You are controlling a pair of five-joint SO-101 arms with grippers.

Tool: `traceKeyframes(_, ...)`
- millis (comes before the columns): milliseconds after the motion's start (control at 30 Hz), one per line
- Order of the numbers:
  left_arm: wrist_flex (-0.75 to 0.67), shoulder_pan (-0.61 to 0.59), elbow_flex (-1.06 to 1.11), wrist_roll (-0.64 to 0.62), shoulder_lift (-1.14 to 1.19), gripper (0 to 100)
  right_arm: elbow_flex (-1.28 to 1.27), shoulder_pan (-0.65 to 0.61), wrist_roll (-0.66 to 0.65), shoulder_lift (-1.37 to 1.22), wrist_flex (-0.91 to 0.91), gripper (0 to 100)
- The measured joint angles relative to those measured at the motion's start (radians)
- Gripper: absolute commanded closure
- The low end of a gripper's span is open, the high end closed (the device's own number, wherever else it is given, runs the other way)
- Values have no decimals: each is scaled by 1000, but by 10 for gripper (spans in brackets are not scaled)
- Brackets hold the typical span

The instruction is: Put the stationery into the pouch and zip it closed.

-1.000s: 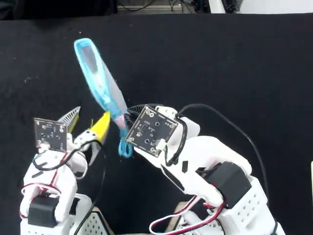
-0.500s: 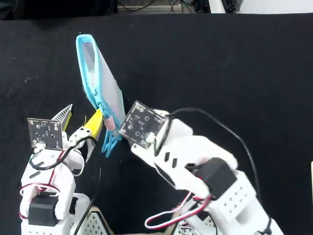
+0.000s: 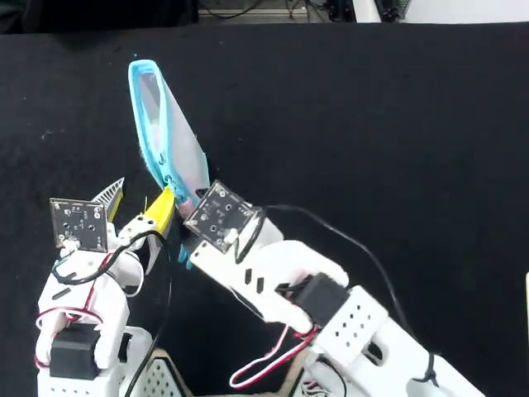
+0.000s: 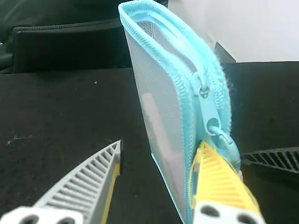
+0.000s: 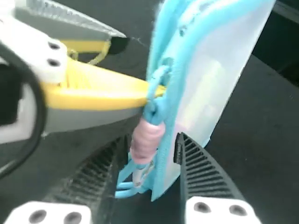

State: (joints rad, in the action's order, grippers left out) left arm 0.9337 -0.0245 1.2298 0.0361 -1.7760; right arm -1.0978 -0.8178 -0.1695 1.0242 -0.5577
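A light blue mesh pouch [image 3: 165, 132] is held up above the black table, tilted away from the arms. Pale stationery shows through its mesh [image 4: 156, 121]. My right gripper [image 5: 152, 140] is part open around the pouch's near end [image 5: 210, 79], one dark finger on each side, with a pink stick-like item [image 5: 145, 140] and blue cord loops between them. My left gripper [image 4: 160, 148] is open; its yellow finger [image 4: 219, 182] touches the zipper edge by the pull [image 4: 219, 137], and its grey finger [image 4: 88, 186] stands apart from the mesh side. In the high view the left gripper [image 3: 145, 188] sits beside the pouch's near end.
The black table [image 3: 372, 107] stretches wide to the right and behind the pouch. Both arm bases crowd the near edge, and the right arm's wrist board [image 3: 216, 219] lies close to the left gripper's yellow finger [image 3: 161, 211].
The right arm has swung left toward the left gripper, carrying the pouch's near end with it. The pouch now stands steeper, against the yellow finger. The left arm barely shifted.
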Motion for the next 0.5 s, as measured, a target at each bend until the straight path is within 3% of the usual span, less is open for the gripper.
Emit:
traceKeyframes(233,0,0,0,0,0,747,-51,-2,51,0,157,853)
traceKeyframes(333,0,0,0,0,0,747,-51,-2,51,0,163,988)
traceKeyframes(500,0,0,0,0,0,747,-49,40,-29,0,157,986)
